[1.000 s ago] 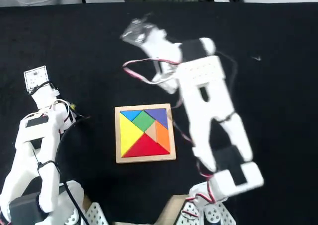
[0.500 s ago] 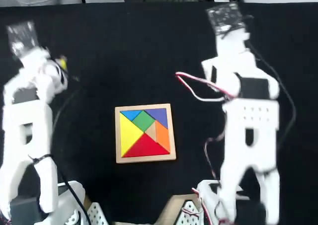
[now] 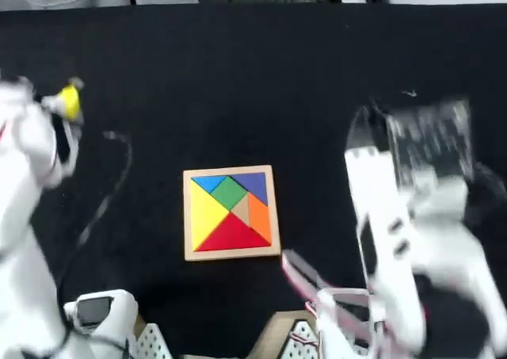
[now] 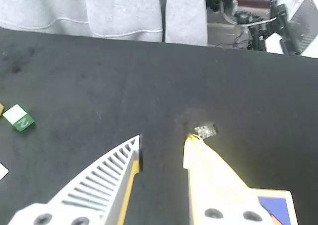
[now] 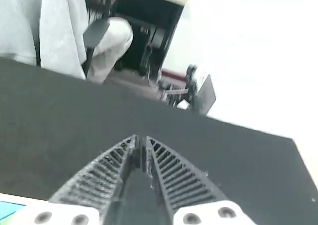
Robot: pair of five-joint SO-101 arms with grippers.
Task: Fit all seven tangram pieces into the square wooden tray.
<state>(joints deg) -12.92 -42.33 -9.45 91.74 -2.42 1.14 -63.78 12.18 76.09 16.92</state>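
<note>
High view sets the tray (image 3: 232, 253) at the middle of the black table (image 3: 238, 82), with seven flat pieces filling it. The blue triangle (image 3: 208, 182), green piece (image 3: 230, 192) and purple piece (image 3: 255, 186) lie along the edge far from the arm bases, and the yellow triangle (image 3: 206, 215), red triangle (image 3: 235, 235), tan triangle (image 3: 241, 208) and orange piece (image 3: 259, 216) lie nearer them. The left gripper (image 4: 163, 145) hangs over the table with its jaws a narrow gap apart and nothing between them, a green block (image 4: 19, 118) off to one side, while the right gripper (image 5: 141, 140) has its jaws pressed together on nothing, both arms standing well apart from the tray.
</note>
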